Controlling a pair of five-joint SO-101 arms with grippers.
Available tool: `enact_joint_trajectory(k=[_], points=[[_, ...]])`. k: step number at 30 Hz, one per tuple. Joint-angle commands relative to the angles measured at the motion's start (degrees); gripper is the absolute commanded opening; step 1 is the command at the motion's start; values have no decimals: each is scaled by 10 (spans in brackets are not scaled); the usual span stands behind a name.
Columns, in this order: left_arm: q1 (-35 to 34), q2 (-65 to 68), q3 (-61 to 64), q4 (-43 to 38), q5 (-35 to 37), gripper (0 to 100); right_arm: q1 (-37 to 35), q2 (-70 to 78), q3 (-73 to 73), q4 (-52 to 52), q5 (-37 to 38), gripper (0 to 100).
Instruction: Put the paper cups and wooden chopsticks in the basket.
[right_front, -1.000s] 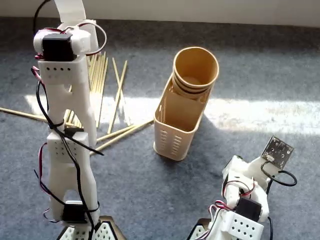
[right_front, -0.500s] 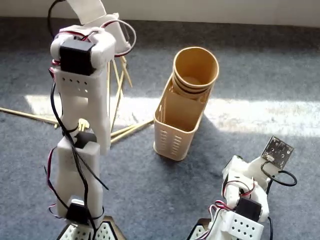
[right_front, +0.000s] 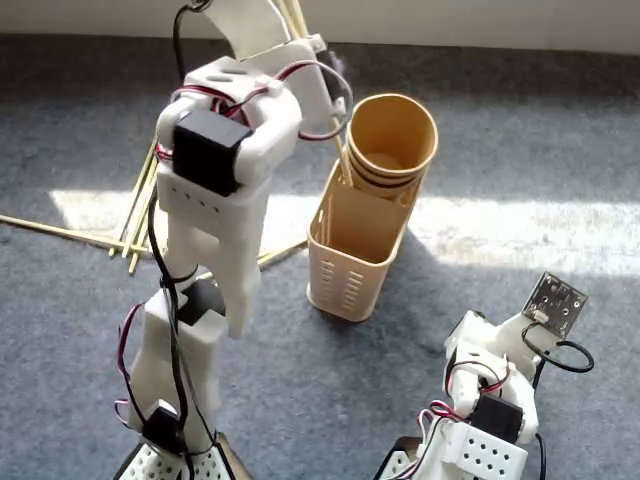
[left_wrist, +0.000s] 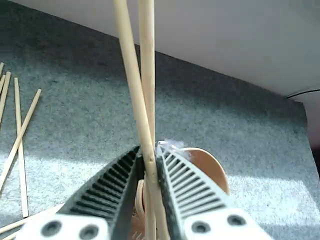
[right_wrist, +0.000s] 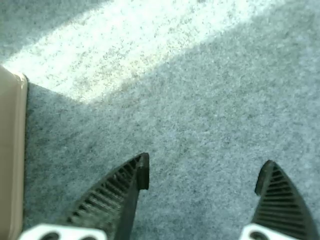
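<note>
My left gripper (left_wrist: 150, 155) is shut on two wooden chopsticks (left_wrist: 142, 75), held upright above the stacked paper cups (left_wrist: 202, 165). In the high view the left arm (right_front: 225, 170) leans over the cream basket (right_front: 355, 255); the held chopsticks (right_front: 298, 18) stick up near the frame's top, just left of the paper cups (right_front: 390, 140) standing in the basket's far end. Several loose chopsticks (right_front: 140, 205) lie on the carpet left of the arm. My right gripper (right_wrist: 202, 177) is open over bare carpet, with the basket's wall (right_wrist: 11, 150) beside it.
Grey carpet (right_front: 520, 150) covers the floor, with a sunlit band across the middle. The right arm (right_front: 495, 400) is folded low at the near right. A pale wall (left_wrist: 240, 35) runs along the far edge.
The left arm has swung right from the chopstick pile to the basket, lifting two chopsticks with it. The right arm has kept still.
</note>
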Motion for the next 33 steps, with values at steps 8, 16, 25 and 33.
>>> enact_joint_trajectory(k=[8,16,25,33], points=[[28,-26,-18,6,5,3,-6,-7,46,-10,5,328],[35,-25,-18,41,4,4,-6,-7,46,-10,5,328],[79,-25,17,43,-40,4,-6,-7,46,-10,5,328],[80,-25,64,41,-69,28,-6,-7,46,-10,5,328]])
